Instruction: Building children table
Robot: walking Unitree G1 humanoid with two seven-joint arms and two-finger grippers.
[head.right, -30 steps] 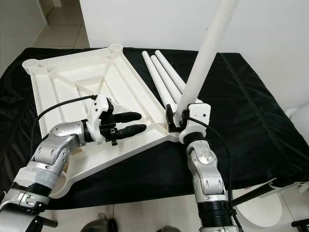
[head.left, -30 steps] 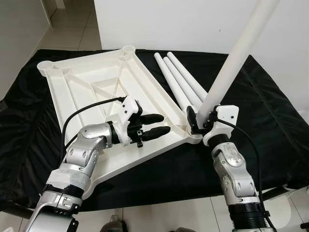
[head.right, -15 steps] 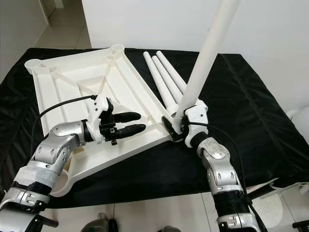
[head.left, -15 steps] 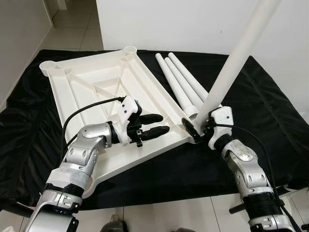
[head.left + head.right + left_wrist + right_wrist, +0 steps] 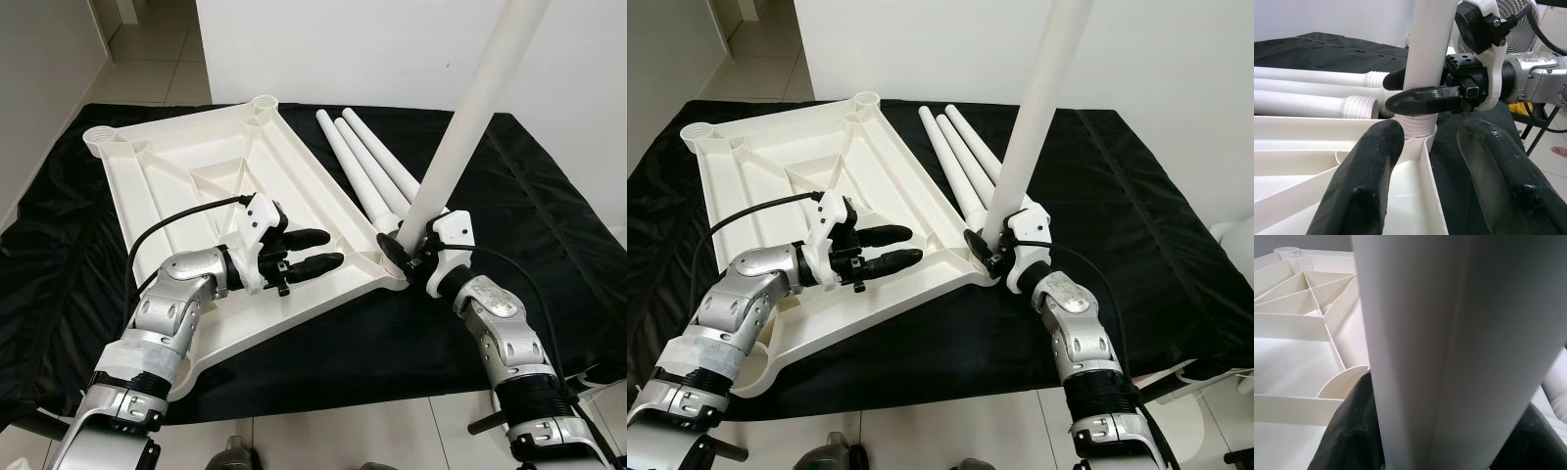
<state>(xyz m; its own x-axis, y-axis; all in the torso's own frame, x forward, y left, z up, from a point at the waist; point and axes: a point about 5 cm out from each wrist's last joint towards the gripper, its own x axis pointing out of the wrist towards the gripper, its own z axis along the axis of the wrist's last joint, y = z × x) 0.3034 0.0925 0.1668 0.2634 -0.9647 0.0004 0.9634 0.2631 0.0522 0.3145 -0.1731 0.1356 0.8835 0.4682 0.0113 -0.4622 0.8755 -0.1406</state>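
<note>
Right tool (image 5: 404, 253) clamped on upright white leg (image 5: 460, 127), its threaded foot in the corner socket of the upturned white children table (image 5: 167, 176) on the black tabletop (image 5: 549, 225). Left tool (image 5: 318, 251) open, hovering over the panel's near edge. Three spare legs (image 5: 367, 171) lie just beside the panel's right edge

Smooth white plastic tabletop (image 5: 186, 176), matching matt plastic legs (image 5: 367, 176) (ribbed ends), wrinkled black cloth (image 5: 549, 225), glossy black claw fingers (image 5: 1366, 191)

No readable text, label, brand, number or sign appears on anything here
</note>
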